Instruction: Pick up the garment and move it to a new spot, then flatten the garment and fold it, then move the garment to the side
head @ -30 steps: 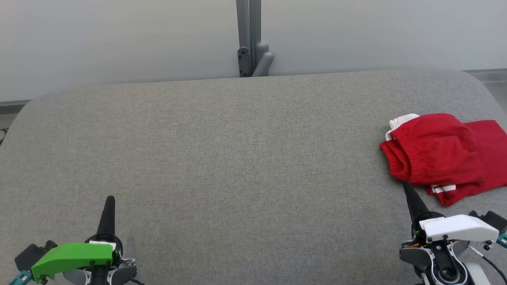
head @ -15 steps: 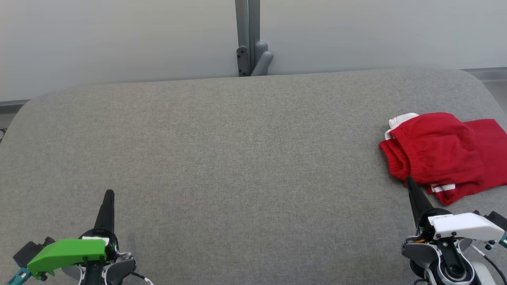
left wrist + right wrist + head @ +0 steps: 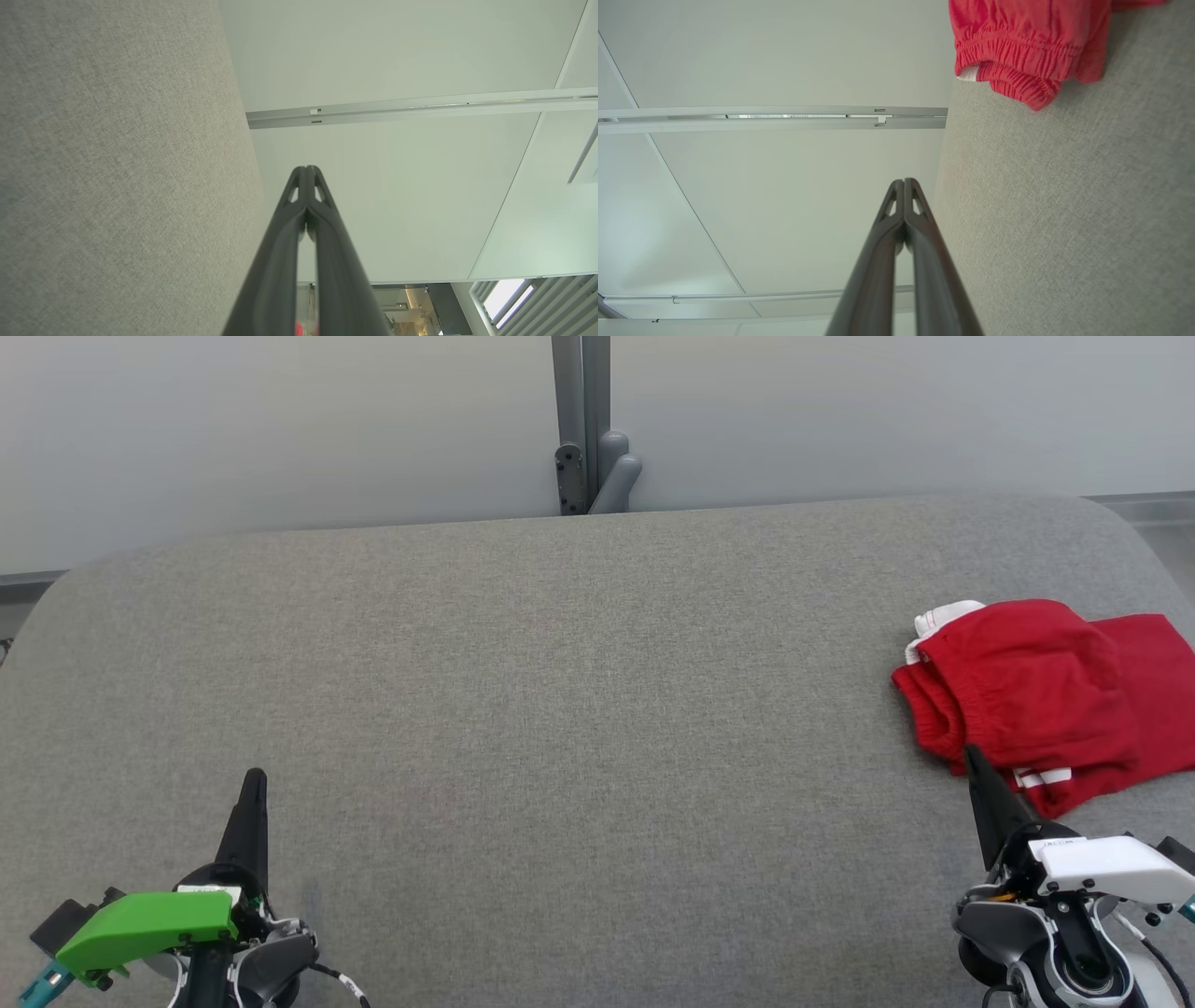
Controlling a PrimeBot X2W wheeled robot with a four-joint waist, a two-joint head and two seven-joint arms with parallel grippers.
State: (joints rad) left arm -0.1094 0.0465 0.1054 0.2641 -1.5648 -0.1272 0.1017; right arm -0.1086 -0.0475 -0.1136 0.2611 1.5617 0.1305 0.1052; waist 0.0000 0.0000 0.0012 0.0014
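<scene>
**Status of task.** The garment [image 3: 1036, 700], red with white trim, lies in a folded bundle on the grey surface [image 3: 579, 709]. It sits ahead of the right end effector [image 3: 973, 756] and slightly to its right, and well away to the right of the left end effector [image 3: 254, 777]. Judged from how it lies, the pick-up, flattening, folding and shift to the side are all done. No handling step appears to remain. The fold is rough: the elastic waistband is bunched on the side nearest the right end effector, and a lower layer sticks out beyond the upper one.

**End effectors.** Both are clenched with the fingers pressed together, and they grasp nothing. The left wrist view [image 3: 307, 169] and right wrist view [image 3: 904, 181] confirm this. In the head view the right tip overlaps the garment's near hem. In the right wrist view the garment [image 3: 1017, 42] stands clear of the fingers, so I judge there is no contact.

**Not verifiable.**
- The garment's far right edge is cut off by the head view frame, and its upper part is cut off in the right wrist view.
- The number of folded layers cannot be told.
- A small red blur shows low between the left fingers in the left wrist view. It is too indistinct to identify.
- The rear parts of both end effectors run off the bottom edge of the head view.
</scene>
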